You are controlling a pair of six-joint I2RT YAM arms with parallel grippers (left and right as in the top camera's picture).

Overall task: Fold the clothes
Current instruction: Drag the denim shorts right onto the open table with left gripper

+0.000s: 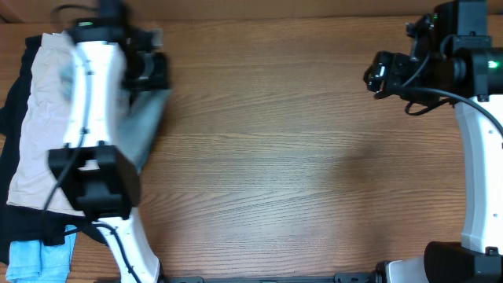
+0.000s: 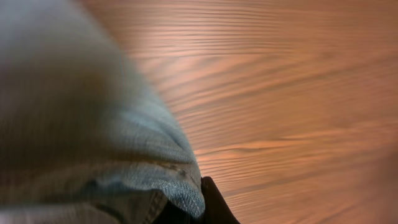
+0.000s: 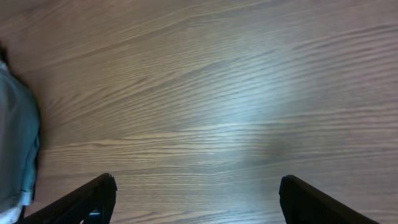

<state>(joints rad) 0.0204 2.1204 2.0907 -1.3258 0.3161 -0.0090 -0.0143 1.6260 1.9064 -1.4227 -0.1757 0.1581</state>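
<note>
The pale denim shorts (image 1: pixel 146 126) hang blurred from my left gripper (image 1: pixel 149 72) at the table's left, just right of the clothes pile. In the left wrist view the denim (image 2: pixel 93 137) fills the left side and a dark finger (image 2: pixel 211 202) presses against its stitched hem, so the gripper is shut on it. My right gripper (image 1: pixel 376 76) is at the far right, high over bare wood. In its wrist view the fingers (image 3: pixel 199 199) are wide apart and empty, and the denim (image 3: pixel 15 143) shows at the left edge.
Beige shorts (image 1: pixel 39 134) lie on a black garment (image 1: pixel 11 102) at the left edge. A small light-blue piece (image 1: pixel 39 259) is at the front left corner. The wooden table (image 1: pixel 299 157) spreads between the two arms.
</note>
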